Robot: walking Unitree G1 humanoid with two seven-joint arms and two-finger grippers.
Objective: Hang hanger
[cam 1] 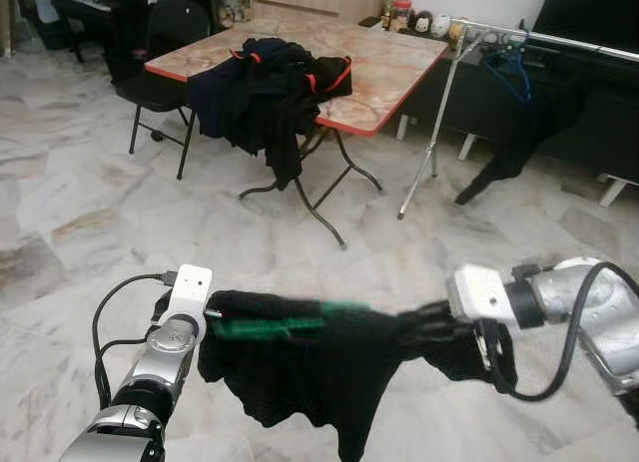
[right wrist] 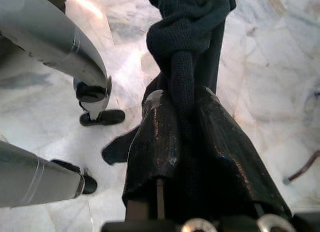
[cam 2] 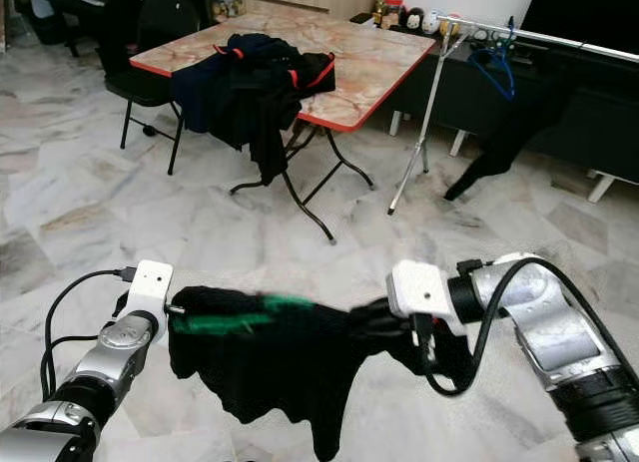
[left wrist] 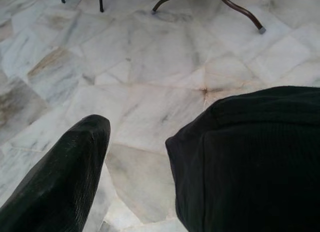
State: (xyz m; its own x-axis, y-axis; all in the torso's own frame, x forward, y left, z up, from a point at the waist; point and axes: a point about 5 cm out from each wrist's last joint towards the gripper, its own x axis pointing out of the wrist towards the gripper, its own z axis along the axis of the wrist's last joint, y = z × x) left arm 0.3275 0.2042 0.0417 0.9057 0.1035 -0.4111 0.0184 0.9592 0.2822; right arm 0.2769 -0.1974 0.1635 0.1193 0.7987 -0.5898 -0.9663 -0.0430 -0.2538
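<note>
The step in hand looks like carrying: a black garment (cam 1: pixel 329 367) on a green hanger (cam 1: pixel 285 322) is held stretched between the two arms, above the marble floor (cam 1: pixel 80 213) and well short of the rail. On the left, the left gripper (cam 1: pixel 208 307) meets the garment's end; in its wrist view one black finger (left wrist: pixel 60 177) stands clear of the cloth with floor showing between them, so the jaws seem apart, the cloth draped over the other finger. To the right, the right gripper (right wrist: pixel 185 142) has its jaws clamped on a bunched fold of the garment. Ahead, left of centre, a folding counter (cam 1: pixel 389 63) carries a heap of dark clothes (cam 1: pixel 265 88), with a black chair (cam 1: pixel 165 53) beside it. Further right stands a metal clothes rail (cam 1: pixel 539 38) with a blue hanger (cam 1: pixel 509 68) and a dark garment already on it. The next move, I judge, calls for walking to that rail and lifting the hanger's hook over the bar; the hook itself cannot be made out. No containers can be told, beyond small jars at the counter's far edge, too small to read.
</note>
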